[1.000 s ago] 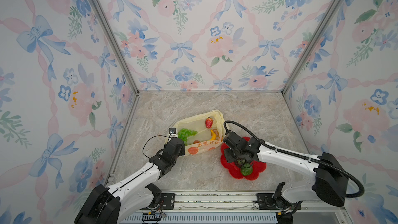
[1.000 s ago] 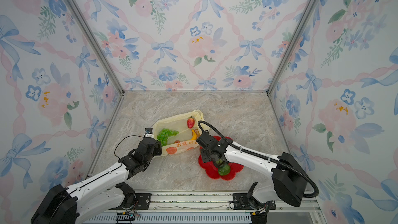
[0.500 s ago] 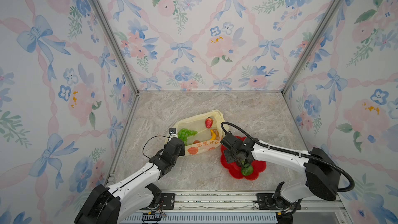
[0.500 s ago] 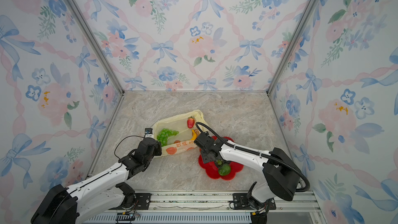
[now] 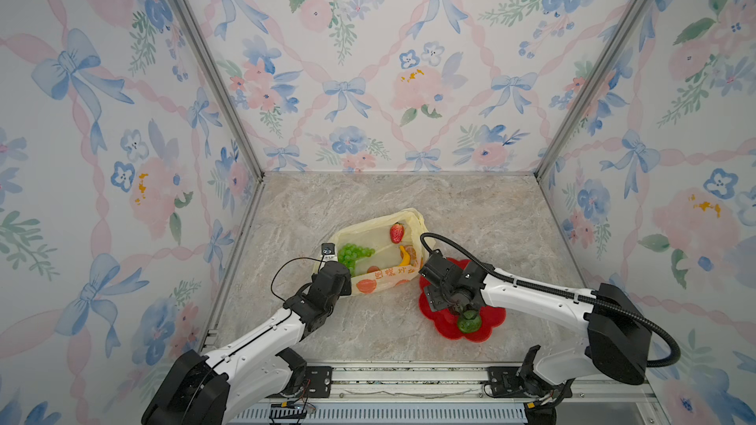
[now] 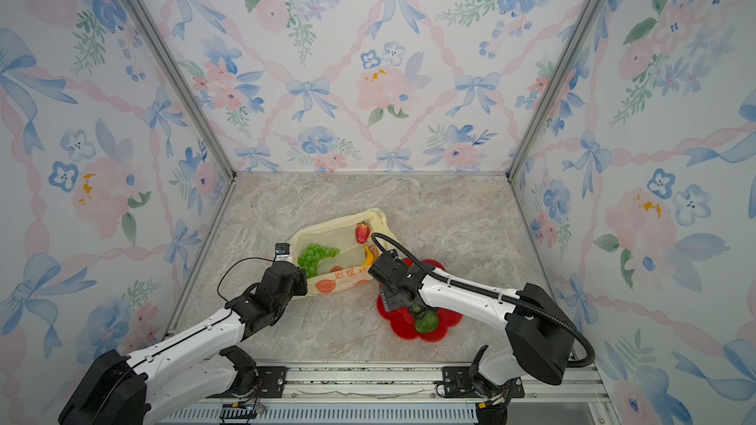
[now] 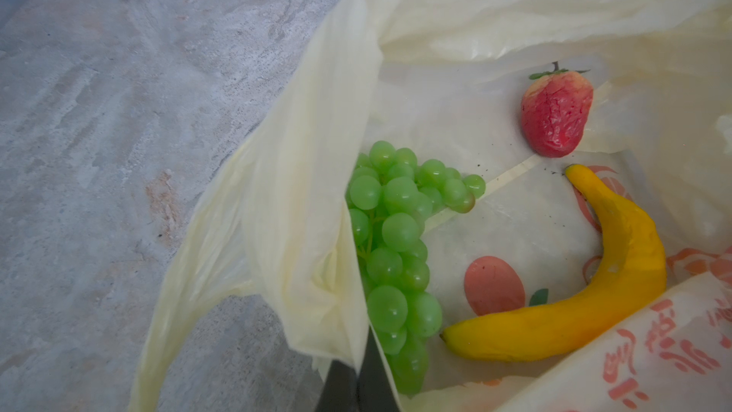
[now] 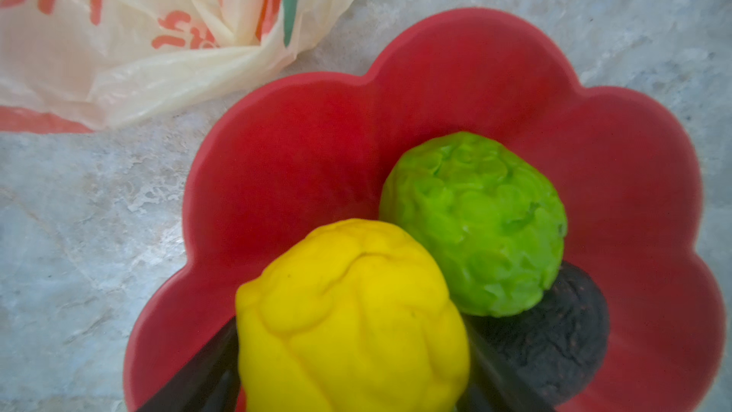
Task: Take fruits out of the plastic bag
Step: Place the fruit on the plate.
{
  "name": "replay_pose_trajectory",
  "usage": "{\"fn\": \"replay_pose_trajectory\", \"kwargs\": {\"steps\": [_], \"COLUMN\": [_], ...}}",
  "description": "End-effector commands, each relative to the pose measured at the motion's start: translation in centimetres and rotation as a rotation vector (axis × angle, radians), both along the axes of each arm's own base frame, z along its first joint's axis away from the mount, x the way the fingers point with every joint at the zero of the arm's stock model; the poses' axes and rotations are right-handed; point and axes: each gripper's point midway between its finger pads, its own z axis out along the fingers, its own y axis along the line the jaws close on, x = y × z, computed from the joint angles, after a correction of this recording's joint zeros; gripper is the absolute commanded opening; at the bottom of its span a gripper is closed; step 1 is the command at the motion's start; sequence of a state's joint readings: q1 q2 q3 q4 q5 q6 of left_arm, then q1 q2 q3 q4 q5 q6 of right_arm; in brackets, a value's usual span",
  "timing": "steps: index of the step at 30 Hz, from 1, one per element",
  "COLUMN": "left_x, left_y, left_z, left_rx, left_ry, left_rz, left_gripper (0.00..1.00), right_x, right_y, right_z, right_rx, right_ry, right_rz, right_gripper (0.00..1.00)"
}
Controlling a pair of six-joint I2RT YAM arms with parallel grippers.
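Note:
The pale yellow plastic bag (image 5: 382, 280) lies open on the marble floor. Inside it are a green grape bunch (image 7: 396, 231), a red strawberry (image 7: 556, 112) and a yellow banana (image 7: 594, 299). My left gripper (image 7: 358, 374) is shut on the bag's near rim beside the grapes and holds the mouth open. My right gripper (image 8: 352, 323) hangs low over the red flower plate (image 8: 317, 152). Its fingers stand wide on either side of a bumpy yellow citrus (image 8: 352, 354) resting there. A bumpy green citrus (image 8: 475, 223) and a dark avocado (image 8: 554, 334) lie beside it.
The plate (image 5: 487, 329) sits on the floor just right of the bag, nearly touching its printed corner (image 8: 119, 53). Flowered walls close in the left, right and back. A metal rail (image 5: 409, 378) runs along the front edge.
My right gripper's jaws have spread wider around the yellow citrus, and its wrist has shifted slightly toward the bag. The left arm and the bag have not moved.

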State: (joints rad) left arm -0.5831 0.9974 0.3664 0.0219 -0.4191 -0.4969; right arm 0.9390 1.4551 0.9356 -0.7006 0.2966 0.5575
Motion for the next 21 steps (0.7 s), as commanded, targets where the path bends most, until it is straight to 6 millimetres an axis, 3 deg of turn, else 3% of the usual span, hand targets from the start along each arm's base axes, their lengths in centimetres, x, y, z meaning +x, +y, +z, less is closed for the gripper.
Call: {"fn": "replay_pose_trajectory", "kwargs": {"steps": [1,11,21], "left_x": [-0.1,0.0,-0.2], "left_y": [-0.4,-0.7,-1.1], "left_z": [0.1,0.1,0.0], "left_rx": [-0.001,-0.002,-0.029], "left_ry": [-0.011,-0.004,0.034], "left_rz": [-0.026,-0.035,-0.024], "left_gripper": [0.0,0.0,0.0], "right_x": [0.1,0.4,0.5], "right_y": [-0.1,0.0,1.1], "right_z": [1.7,3.0,4.6], "right_rx": [-0.008,0.005,0.052], "right_ry": [-0.041,-0.068,-0.091], "right_rz": [0.007,0.01,0.025], "right_gripper": [0.81,0.87,0.82]}}
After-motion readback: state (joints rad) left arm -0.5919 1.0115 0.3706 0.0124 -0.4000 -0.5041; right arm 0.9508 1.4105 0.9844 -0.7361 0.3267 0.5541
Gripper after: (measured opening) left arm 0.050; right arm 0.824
